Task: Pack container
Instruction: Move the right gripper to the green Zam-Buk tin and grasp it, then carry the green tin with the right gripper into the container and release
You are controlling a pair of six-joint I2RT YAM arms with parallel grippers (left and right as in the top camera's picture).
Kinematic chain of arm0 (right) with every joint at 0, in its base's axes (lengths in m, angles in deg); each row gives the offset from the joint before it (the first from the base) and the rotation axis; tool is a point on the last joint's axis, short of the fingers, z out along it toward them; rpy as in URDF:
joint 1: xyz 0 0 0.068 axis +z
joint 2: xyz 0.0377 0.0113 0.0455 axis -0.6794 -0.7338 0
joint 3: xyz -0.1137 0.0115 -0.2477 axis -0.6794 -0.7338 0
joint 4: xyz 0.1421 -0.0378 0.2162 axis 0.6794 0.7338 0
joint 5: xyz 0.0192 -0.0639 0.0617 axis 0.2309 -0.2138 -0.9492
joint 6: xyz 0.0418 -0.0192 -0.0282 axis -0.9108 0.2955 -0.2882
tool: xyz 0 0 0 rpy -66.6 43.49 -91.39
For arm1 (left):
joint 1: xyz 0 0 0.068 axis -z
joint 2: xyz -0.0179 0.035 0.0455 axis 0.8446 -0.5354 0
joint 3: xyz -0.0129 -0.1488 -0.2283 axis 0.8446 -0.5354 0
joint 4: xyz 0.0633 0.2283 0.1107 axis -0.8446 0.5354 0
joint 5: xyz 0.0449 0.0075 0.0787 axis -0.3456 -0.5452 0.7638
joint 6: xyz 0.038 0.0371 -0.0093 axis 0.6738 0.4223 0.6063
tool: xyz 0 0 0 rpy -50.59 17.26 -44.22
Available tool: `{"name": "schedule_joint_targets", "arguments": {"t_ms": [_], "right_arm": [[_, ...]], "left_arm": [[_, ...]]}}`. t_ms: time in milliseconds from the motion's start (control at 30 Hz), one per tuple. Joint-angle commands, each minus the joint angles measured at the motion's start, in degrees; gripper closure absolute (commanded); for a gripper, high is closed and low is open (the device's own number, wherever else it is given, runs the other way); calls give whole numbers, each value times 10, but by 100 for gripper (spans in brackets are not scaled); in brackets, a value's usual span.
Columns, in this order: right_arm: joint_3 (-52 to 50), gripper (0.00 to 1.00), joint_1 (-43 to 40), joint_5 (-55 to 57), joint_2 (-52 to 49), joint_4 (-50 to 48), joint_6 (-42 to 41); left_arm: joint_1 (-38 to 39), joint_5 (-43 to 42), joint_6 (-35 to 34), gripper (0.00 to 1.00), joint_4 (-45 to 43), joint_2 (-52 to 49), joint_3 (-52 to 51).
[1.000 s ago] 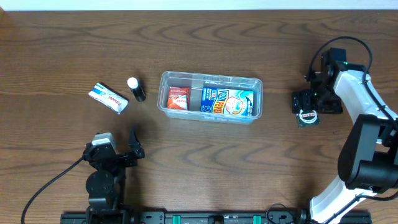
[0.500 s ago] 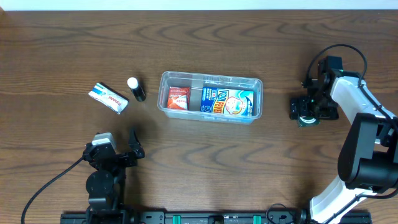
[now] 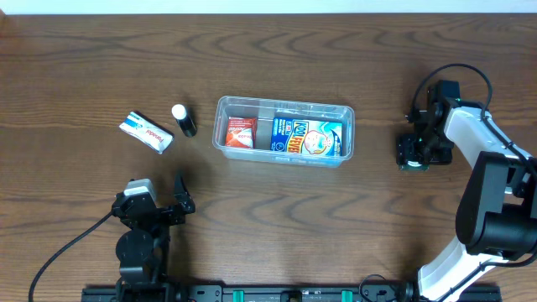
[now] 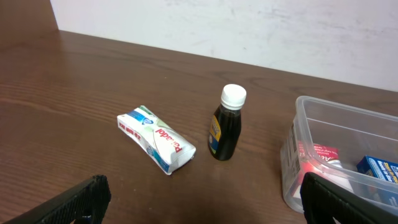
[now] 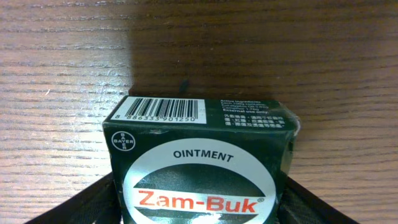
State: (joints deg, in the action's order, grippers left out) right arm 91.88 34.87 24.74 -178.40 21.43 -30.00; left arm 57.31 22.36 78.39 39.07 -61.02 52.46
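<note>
The clear plastic container [image 3: 284, 109] sits mid-table and holds a red packet [image 3: 240, 132] and a blue box [image 3: 308, 137]; its left end shows in the left wrist view [image 4: 305, 124]. My right gripper [image 3: 413, 156] is closing on a dark green Zam-Buk ointment box [image 5: 199, 158], to the right of the container. My left gripper [image 3: 164, 201] is open and empty near the front left. A white and blue packet [image 3: 146, 132] and a small dark bottle with a white cap [image 3: 184, 120] lie left of the container, and both show in the left wrist view [image 4: 157, 138] [image 4: 226, 123].
The dark wooden table [image 3: 277, 218] fills the view. A pale wall [image 4: 249, 25] stands behind its far edge. The right arm [image 3: 474, 134] reaches in from the right side.
My right gripper has closed in on the ointment box and moved slightly down to it. The left arm has not moved.
</note>
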Motion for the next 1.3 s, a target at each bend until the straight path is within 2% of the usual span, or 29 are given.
{"name": "schedule_joint_targets", "arguments": {"t_ms": [0,300,633,933,1267], "right_arm": [[-5,33,-3,5,-5,-3,-9],[0,48,-3,19,-5,-12,-43],[12,45,-3,15,-1,-12,-68],[60,43,-3,-190,57,-17,-68],[68,44,-2,-341,199,-43,-80]], "left_arm": [[-3,-3,7,2,20,-2,-9],[-3,-3,7,2,20,-2,-9],[-3,-3,7,2,20,-2,-9],[-3,-3,7,2,20,-2,-9],[-3,-3,7,2,20,-2,-9]]}}
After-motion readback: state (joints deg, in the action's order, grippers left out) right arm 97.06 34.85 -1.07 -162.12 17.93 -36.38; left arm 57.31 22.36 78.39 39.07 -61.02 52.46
